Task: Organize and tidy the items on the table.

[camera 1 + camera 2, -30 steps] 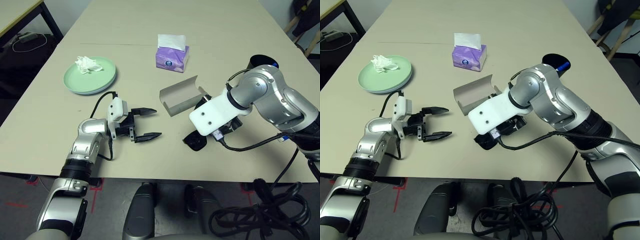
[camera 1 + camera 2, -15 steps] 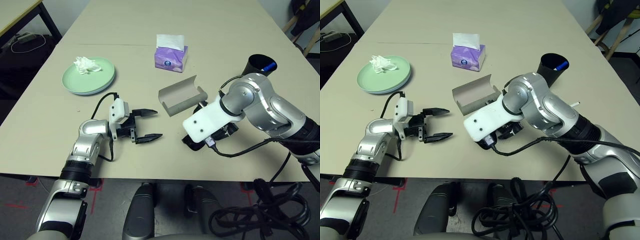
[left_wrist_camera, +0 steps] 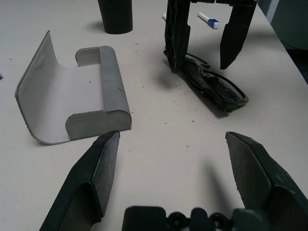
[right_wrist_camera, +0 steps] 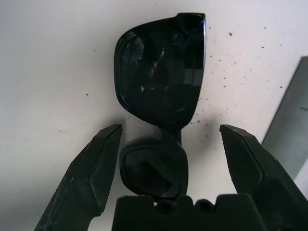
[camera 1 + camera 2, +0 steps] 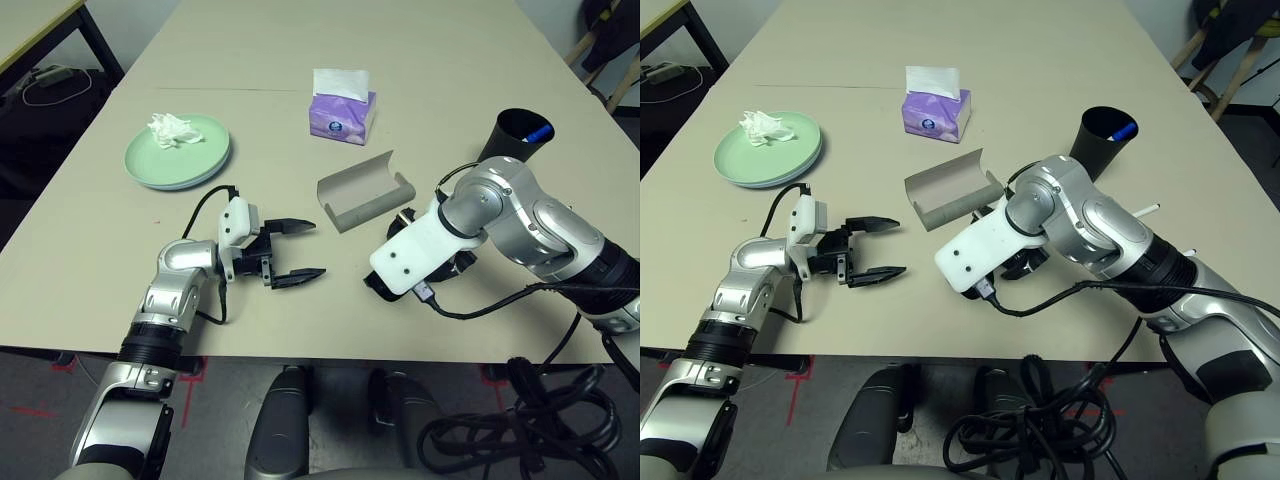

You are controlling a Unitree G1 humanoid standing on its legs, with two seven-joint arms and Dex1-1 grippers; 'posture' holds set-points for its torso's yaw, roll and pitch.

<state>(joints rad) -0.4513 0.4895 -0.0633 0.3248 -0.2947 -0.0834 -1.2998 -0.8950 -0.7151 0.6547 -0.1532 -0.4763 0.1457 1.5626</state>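
Black sunglasses lie folded on the beige table, in front of the open grey glasses case. My right gripper hangs open straight over them, one finger on each side, not touching. From the left wrist view its two fingers straddle the sunglasses. My left gripper hangs open above the table, left of the case, with nothing between its fingers. A pale-green plate at the far left carries a crumpled white tissue. The black cup stands at the right, and a white-and-blue pen lies near it.
A purple tissue box stands beyond the case, near the seam line. A blue object sits inside the cup. My right forearm spans the table's right front part. A dark-legged side table is off to the far left.
My right arm has settled lower over the sunglasses, uncovering the black cup. The left arm has stayed put.
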